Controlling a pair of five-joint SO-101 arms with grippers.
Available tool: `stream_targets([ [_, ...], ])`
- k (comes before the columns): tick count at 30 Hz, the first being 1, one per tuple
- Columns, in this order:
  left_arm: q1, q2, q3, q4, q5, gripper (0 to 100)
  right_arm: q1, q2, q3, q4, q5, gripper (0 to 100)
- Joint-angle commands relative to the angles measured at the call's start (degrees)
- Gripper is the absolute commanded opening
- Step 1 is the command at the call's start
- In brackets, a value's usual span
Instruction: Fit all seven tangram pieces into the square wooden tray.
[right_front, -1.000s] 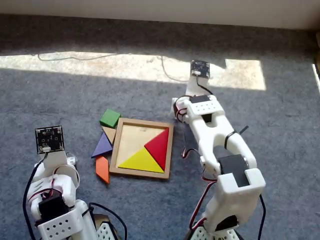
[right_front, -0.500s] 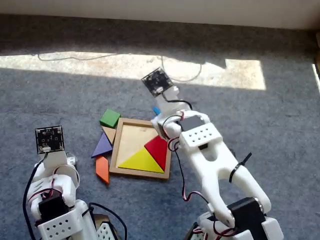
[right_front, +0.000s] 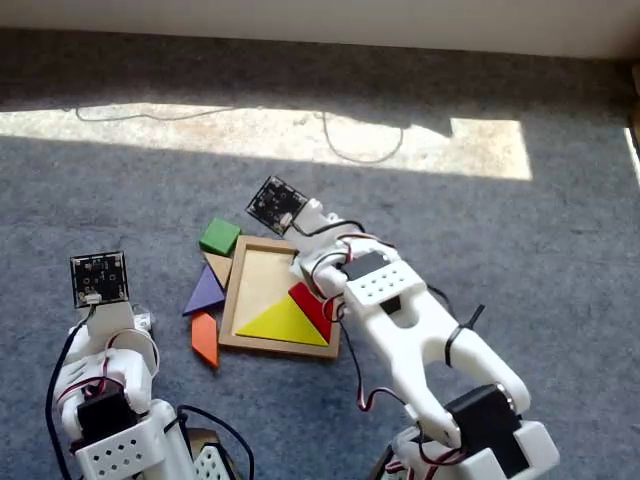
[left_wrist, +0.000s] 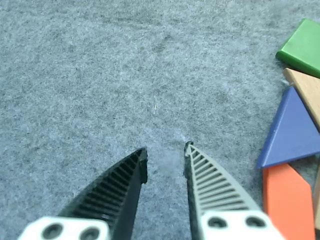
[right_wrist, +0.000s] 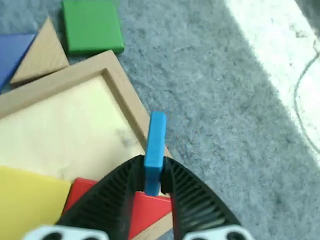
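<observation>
The square wooden tray (right_front: 236, 295) lies on the carpet and holds a yellow triangle (right_front: 280, 322) and a red triangle (right_front: 312, 306). My right gripper (right_wrist: 154, 166) is shut on a light blue piece (right_wrist: 156, 134) held on edge, just above the tray's far rim (right_wrist: 128, 100) near the red triangle (right_wrist: 150, 210). Left of the tray lie a green square (right_front: 219, 238), a tan triangle (right_front: 219, 268), a purple-blue triangle (right_front: 205, 291) and an orange parallelogram (right_front: 204, 337). My left gripper (left_wrist: 165, 150) is open over bare carpet, beside the purple-blue triangle (left_wrist: 292, 132) and orange piece (left_wrist: 287, 200).
Grey carpet surrounds the tray. A thin cable (right_front: 350, 150) loops across the sunlit strip at the back. The right arm (right_front: 400, 320) stretches over the tray's right side. The left arm (right_front: 105, 370) stands at the near left.
The right arm swung left from beyond the tray's right side to over its far edge, carrying the blue piece. The left arm has not moved.
</observation>
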Motion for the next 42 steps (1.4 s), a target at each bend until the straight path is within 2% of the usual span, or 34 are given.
stream_targets([
  [1,1.1,-0.7,-3.0,-1.1,0.4,14,-0.7,0.4,-0.9,-1.3,1.4,1.0],
  [4,1.1,-0.7,-3.0,-1.1,0.4,14,-0.6,1.1,-0.9,-1.2,1.4,1.5],
  [9,1.2,-0.7,-3.0,-1.1,0.4,14,-0.7,1.0,-0.6,-1.0,1.2,11.6],
  [12,1.2,-0.7,-3.0,-1.1,0.4,14,-0.9,1.0,-0.6,-0.3,1.2,13.7],
  [17,1.2,-0.7,-3.0,-1.1,0.4,14,-1.0,0.9,-1.0,7.3,1.1,13.9],
  [24,1.2,-0.7,-3.0,-1.1,0.4,14,-4.0,0.9,-0.6,7.5,1.1,13.9],
  [34,1.2,-0.7,-3.0,-1.1,0.4,14,-4.3,0.7,-0.5,7.6,1.1,13.9],
  [42,1.2,-0.7,-3.0,-1.1,0.4,14,-4.4,-10.1,0.7,7.5,0.4,13.8],
])
